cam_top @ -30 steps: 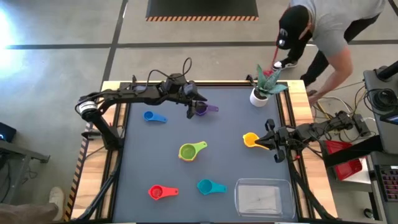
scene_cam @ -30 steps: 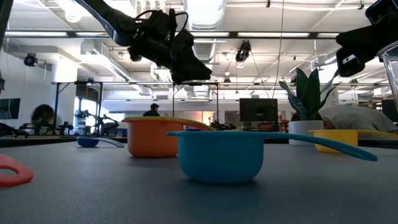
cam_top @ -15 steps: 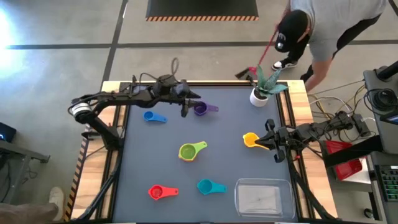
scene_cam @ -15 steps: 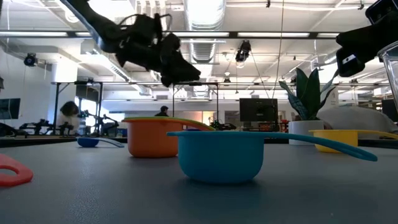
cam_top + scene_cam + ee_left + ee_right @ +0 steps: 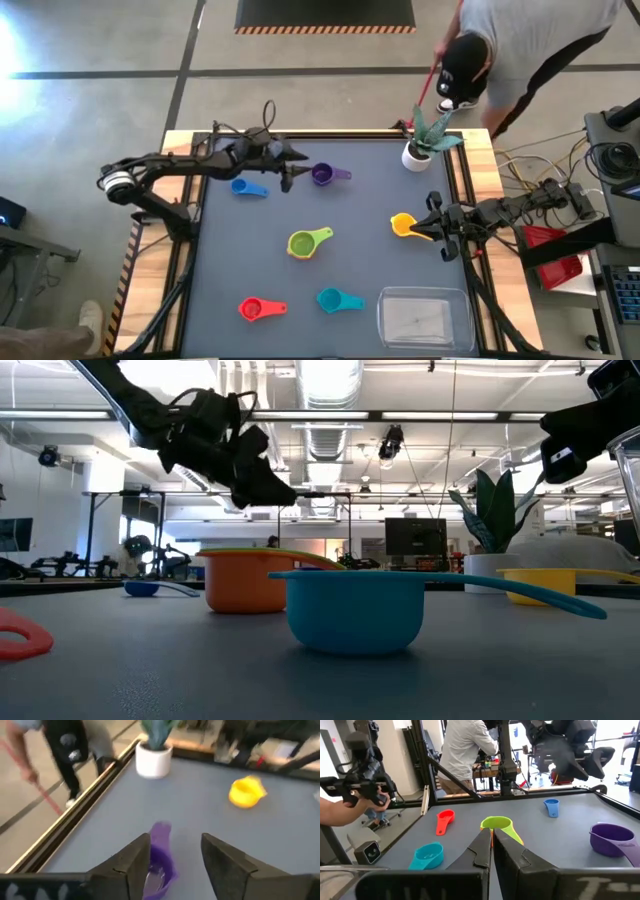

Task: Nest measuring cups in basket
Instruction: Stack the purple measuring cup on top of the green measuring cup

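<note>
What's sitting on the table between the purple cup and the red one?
The green cup, orange underneath, lies roughly midway between the purple cup and the red cup; the high view shows this best.

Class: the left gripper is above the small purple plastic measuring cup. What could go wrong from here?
1. The open left gripper hovers beside the small purple plastic measuring cup; descending off-centre could push it away.
2. The clear rectangular plastic basket sits at the opposite corner, so a long carry risks a drop.

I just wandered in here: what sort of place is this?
Probably a robotics lab in an open workshop hall. Two robot arms flank a work table, exposed ducts and strip lights run overhead, and a monitor sits behind.
</note>
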Motion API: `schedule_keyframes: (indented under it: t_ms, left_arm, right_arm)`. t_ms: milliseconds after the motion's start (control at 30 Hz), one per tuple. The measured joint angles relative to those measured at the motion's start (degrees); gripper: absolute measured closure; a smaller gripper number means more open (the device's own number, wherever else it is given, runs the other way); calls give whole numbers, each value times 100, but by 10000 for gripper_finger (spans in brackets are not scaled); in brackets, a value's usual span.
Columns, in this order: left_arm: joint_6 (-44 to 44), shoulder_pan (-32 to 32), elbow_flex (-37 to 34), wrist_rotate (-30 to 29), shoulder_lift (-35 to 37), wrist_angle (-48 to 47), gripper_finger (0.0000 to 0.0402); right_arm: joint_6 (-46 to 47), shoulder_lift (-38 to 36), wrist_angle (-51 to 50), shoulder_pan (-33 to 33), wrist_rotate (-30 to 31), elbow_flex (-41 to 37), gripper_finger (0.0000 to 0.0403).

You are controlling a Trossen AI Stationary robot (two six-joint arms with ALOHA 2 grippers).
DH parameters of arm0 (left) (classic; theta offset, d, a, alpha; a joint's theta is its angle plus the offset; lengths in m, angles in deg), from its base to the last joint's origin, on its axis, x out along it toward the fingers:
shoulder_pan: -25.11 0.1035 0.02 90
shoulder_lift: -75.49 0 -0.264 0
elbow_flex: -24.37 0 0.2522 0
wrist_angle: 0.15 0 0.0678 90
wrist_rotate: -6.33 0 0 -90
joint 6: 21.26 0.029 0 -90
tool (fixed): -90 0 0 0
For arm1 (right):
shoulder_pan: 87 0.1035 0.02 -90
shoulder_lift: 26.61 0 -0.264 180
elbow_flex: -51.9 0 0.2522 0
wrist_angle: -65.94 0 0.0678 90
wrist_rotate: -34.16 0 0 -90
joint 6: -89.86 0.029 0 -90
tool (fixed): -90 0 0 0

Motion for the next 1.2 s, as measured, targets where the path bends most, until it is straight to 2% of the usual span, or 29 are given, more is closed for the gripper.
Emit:
schedule_keyframes:
  t_ms: [200, 433, 633, 800, 1200]
  left_arm:
    - [473, -9, 660, -273, -335, -1142, 194]
    - [945, 63, 1313, -270, -742, -1949, 188]
    - [821, 311, 1154, 974, -358, -1702, 196]
    - [636, 411, 1061, 1050, -125, -1691, 196]
    - [759, 394, 1050, 1186, -294, -1689, 196]
  right_arm:
    - [0, -2, -4, 0, 0, 0, 394]
    - [0, -2, -3, 2, -2, 0, 394]
    - [0, 0, -2, 1, -2, 0, 394]
    - [0, 0, -3, 2, -2, 0, 394]
    - [0, 0, -2, 1, 0, 0, 394]
